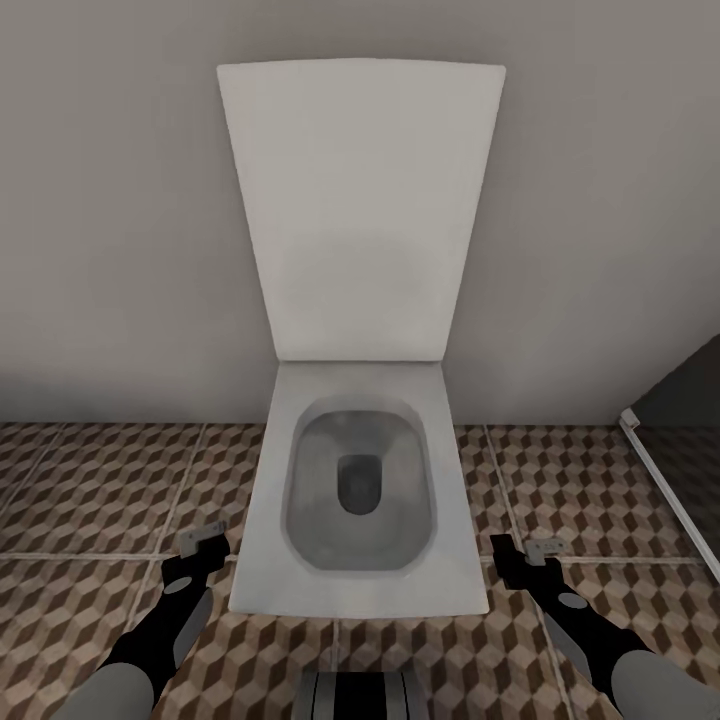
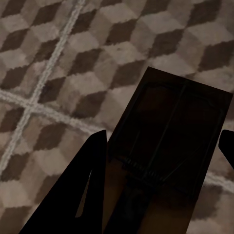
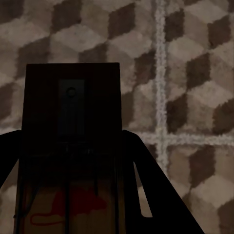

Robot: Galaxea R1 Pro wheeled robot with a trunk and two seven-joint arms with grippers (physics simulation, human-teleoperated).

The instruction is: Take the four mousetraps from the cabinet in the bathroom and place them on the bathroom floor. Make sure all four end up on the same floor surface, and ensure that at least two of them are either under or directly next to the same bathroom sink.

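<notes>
Both arms are hanging low over the brown, beige and white cube-patterned tile bathroom floor (image 1: 90, 500), one on each side of a white rectangular toilet (image 1: 360, 500) with its lid raised.

Left claw (image 1: 205, 545) is gripping a flat rectangular tan wooden mousetrap with dark wire parts (image 2: 170, 141); the board is sitting between the two dark fingers (image 2: 73, 195), projecting forward past the tips. Right claw (image 1: 528, 550) is clamping a second flat wooden mousetrap (image 3: 73, 122) the same way.

Handling judgement: boards look light, stiff and thin; best taken by the long edges, clear of the wire bar and spring, which could snap.

Head view is showing only small pale slivers at each claw tip. The wrist views are resolving wire frame, catch plate and a red marking on the right board.
</notes>
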